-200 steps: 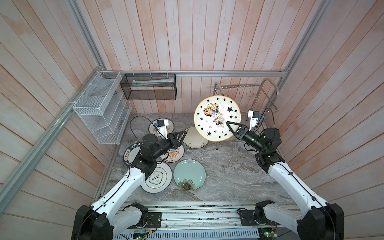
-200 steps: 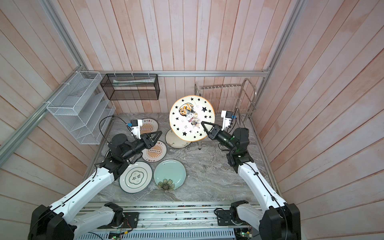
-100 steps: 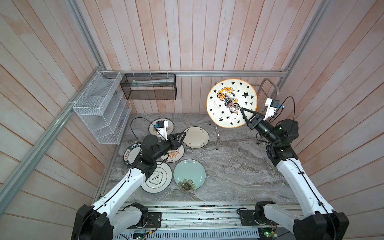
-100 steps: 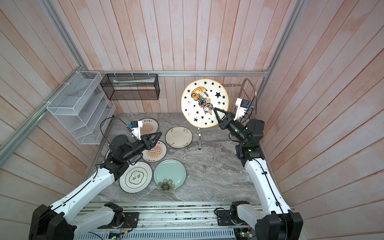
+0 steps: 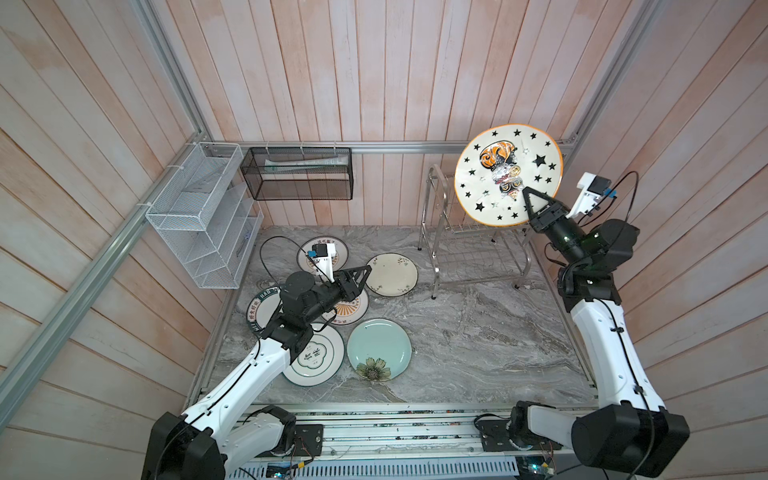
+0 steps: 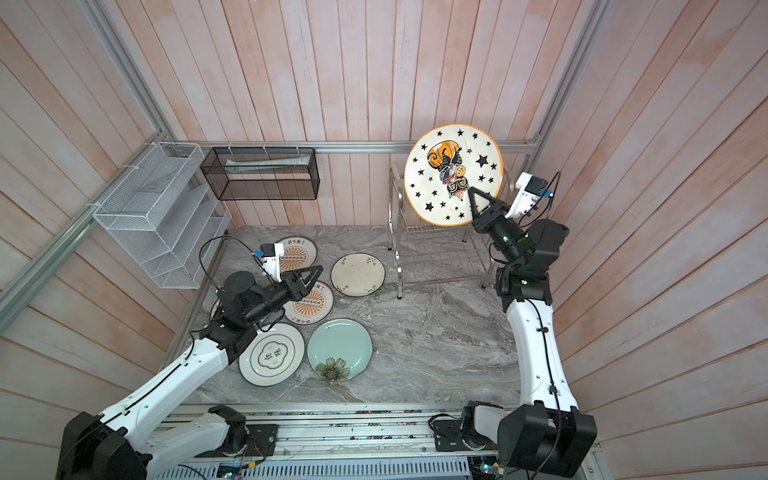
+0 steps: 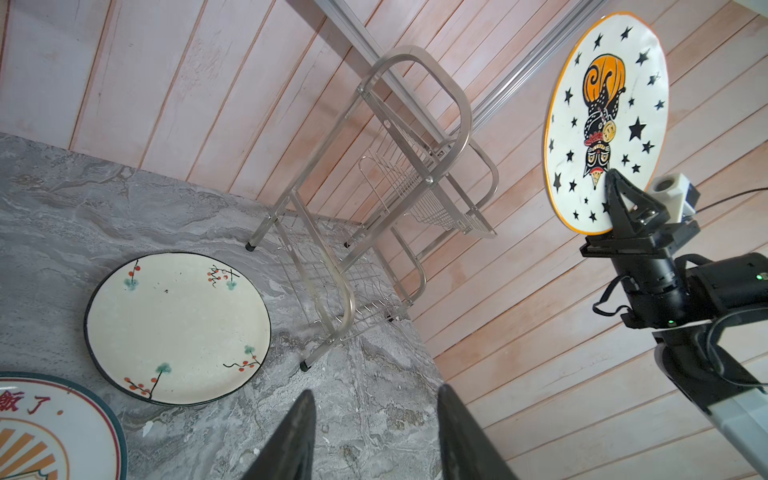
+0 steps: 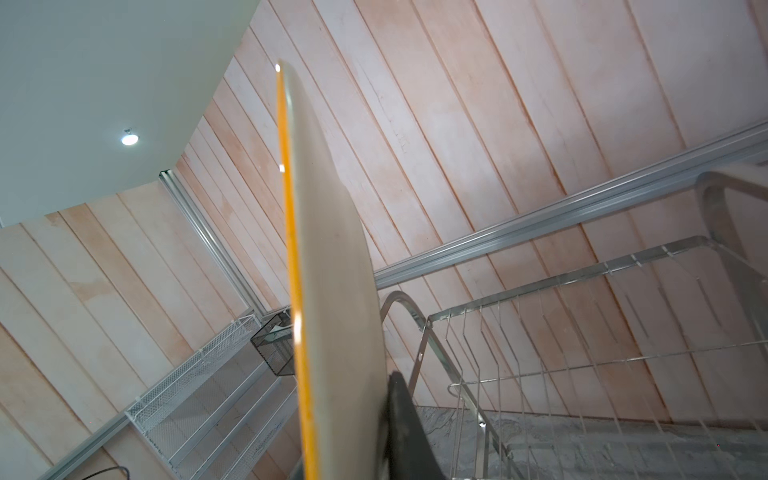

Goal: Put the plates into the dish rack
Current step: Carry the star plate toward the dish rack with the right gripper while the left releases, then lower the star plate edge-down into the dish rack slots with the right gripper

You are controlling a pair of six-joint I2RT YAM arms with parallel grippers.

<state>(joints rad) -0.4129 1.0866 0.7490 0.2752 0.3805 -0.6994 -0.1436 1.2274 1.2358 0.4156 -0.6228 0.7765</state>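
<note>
Yellow-rimmed star plate upright, rim pinched in right pincer near steel dish rack; left pincer half-open, empty, over sunburst plate.

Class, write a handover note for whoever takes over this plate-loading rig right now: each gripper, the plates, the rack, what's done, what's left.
Right gripper: jaws shut on the yellow-rimmed star-pattern plate, held on edge, aloft near the steel wire dish rack.
Left gripper: open, empty, over the grey marble table.
Flat on the table: two orange sunburst plates, cream plate, pale-blue flower plate, green-ringed white plate, dark-green lettered plate.
Done: none racked. Left: all seven.
</note>
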